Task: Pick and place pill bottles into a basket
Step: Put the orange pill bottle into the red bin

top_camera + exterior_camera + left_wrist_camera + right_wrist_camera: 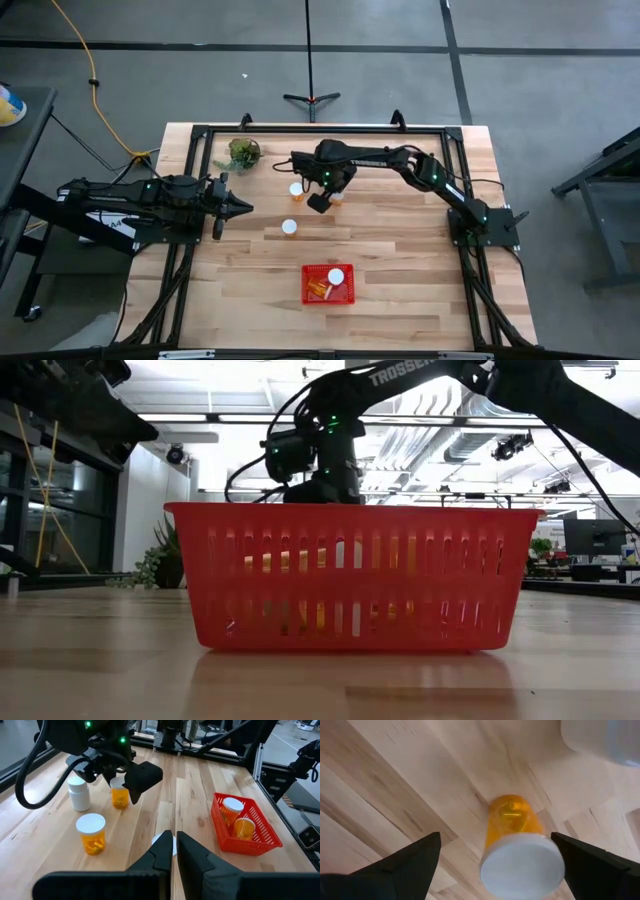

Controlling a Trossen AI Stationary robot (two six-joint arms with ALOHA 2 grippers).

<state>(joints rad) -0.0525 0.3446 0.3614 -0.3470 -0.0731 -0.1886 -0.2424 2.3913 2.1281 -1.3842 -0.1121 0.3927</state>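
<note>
Pill bottles stand about the middle and far part of the tabletop (400, 250), each upright with its long axis vertical and its white cap up. One orange bottle (517, 847) sits directly between the spread fingers of the right end effector (322, 198); the fingers are wide open on either side of it and touch nothing. In the left wrist view this same bottle (119, 795) is partly hidden by the right arm's dark body. Just beside it stands the whitish bottle (79, 793), and a second orange bottle (91, 834) stands a little nearer the left arm. Another white-capped bottle (289, 227) stands alone toward the table's centre.

The red basket (309, 272) lies near the front edge, well apart from the standing bottles. Two bottles are inside: one (232, 809) with its white cap up, and an orange one (244, 827) beside it whose lie I cannot tell.

The left end effector (243, 207) hovers at the left side of the tabletop, fingers pressed together and empty, pointing toward the centre.

The surface is pale wooden planking on a black frame. A small green plant (240, 154) sits at the far left corner. Around it is grey floor, with a yellow cable (95, 80) and a black stand (311, 97). The low view is filled by the basket's perforated wall (350, 580), blocking the bottles behind it.
</note>
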